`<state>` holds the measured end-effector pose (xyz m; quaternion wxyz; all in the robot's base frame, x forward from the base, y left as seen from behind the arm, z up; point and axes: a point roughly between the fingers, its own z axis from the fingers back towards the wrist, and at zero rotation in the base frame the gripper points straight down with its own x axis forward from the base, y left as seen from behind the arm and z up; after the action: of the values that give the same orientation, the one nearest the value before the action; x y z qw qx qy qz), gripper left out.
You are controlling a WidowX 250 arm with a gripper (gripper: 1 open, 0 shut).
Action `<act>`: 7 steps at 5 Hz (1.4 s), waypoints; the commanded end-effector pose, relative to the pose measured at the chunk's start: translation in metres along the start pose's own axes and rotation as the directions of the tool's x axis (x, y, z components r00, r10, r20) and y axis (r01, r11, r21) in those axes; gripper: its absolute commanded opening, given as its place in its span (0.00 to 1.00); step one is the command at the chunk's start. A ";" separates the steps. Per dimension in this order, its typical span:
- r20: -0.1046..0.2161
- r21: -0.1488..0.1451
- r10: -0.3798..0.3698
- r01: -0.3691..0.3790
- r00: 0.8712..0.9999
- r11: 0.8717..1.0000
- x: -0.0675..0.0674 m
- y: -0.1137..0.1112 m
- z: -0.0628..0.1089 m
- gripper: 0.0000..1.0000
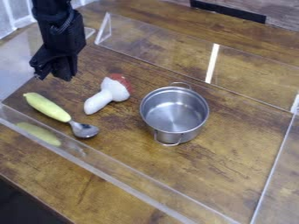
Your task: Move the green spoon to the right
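The green spoon (49,108) lies flat on the wooden table at the left, its yellow-green handle pointing up-left and its silver bowl (84,129) toward the front wall. My black gripper (52,72) hangs above and behind the handle, pointing down, clear of the spoon. Nothing sits between its fingers. The fingers are dark against the arm, so I cannot make out how far apart they stand.
A white mushroom-shaped toy (105,94) with a red tip lies just right of the spoon. A round steel pot (174,113) stands further right. Clear plastic walls (128,188) ring the table; the front one mirrors the spoon handle.
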<state>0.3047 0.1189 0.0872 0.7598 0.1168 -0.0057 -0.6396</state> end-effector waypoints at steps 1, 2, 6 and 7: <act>0.012 0.032 -0.050 0.049 0.999 0.998 -0.001 -0.006 -0.011 1.00; 0.011 0.034 -0.094 0.094 0.996 0.995 0.000 -0.016 -0.035 1.00; 0.012 0.001 -0.154 0.154 0.988 0.988 0.018 -0.014 -0.034 0.00; -0.006 0.018 -0.138 0.139 0.990 0.990 0.025 -0.015 -0.010 0.00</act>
<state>0.2911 0.0954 0.0530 0.7153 0.1000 0.0129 -0.6915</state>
